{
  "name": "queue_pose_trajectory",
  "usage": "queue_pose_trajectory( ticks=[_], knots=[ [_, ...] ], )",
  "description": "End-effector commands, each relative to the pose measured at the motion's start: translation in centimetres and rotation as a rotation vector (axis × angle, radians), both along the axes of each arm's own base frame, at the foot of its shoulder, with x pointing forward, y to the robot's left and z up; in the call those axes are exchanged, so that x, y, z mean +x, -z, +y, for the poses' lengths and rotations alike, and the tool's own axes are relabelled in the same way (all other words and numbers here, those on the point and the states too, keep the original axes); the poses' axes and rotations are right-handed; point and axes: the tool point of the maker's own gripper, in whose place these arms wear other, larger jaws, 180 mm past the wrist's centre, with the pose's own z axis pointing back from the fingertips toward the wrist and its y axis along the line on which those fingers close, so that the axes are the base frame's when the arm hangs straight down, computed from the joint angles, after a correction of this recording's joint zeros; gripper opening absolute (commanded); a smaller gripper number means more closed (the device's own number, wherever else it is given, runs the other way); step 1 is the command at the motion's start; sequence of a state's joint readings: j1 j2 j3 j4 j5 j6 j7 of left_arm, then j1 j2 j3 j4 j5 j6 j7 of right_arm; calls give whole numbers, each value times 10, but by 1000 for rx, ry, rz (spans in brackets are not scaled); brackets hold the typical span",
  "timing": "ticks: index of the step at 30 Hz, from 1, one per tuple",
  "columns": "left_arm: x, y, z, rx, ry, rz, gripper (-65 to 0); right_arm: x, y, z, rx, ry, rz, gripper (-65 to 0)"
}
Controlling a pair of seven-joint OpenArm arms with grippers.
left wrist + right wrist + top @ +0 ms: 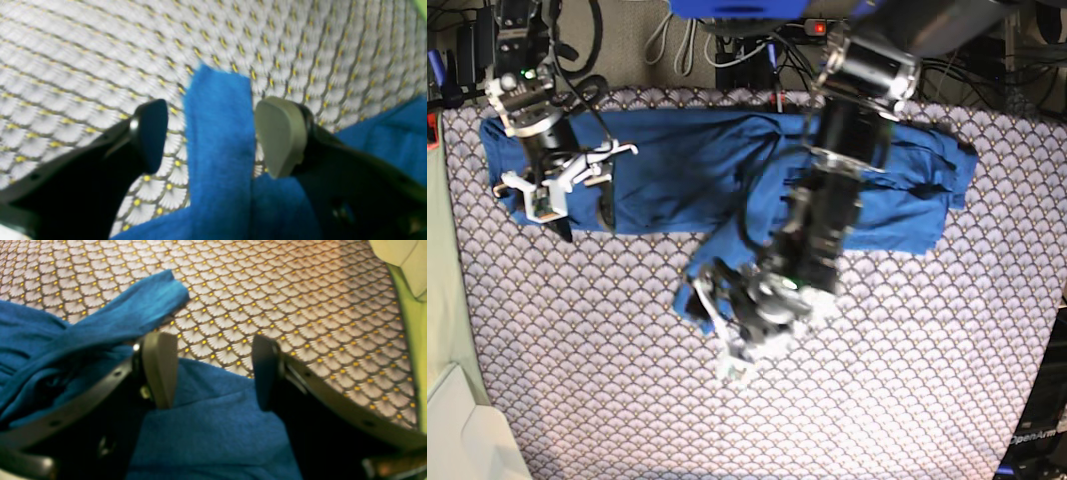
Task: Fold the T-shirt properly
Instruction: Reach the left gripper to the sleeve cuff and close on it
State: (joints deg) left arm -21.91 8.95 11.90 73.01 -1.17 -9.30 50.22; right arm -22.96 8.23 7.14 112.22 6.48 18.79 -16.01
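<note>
The T-shirt [677, 170] is seen as a plain, medium-blue soft knit, spread in a long band across the far part of the tablecloth [907, 370], with one sleeve trailing toward the middle. The cloth is patterned with grey scallops and small yellow dots, and tangled cables are seen beyond its far edge. The left gripper [211, 136] is held wide astride the flat sleeve end without pinching it, and the right gripper [213, 371] is held wide above a blue fold, nothing gripped.

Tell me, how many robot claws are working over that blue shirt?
2. The left gripper hangs over a sleeve end near the middle of the tablecloth; the right gripper hangs over the T-shirt at its far end. Both are open, holding nothing.
</note>
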Motion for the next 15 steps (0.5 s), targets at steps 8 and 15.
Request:
queue_pose_trajectory(
  ticks=[8,15],
  knots=[
    [19,34,-21,33,0,-31,-217,-1,-8,1,3,-7,-18,-284],
    [26,41,-47,-125,-16,-3,-217,-1,-9,2,6,-8,-24,-284]
  ],
)
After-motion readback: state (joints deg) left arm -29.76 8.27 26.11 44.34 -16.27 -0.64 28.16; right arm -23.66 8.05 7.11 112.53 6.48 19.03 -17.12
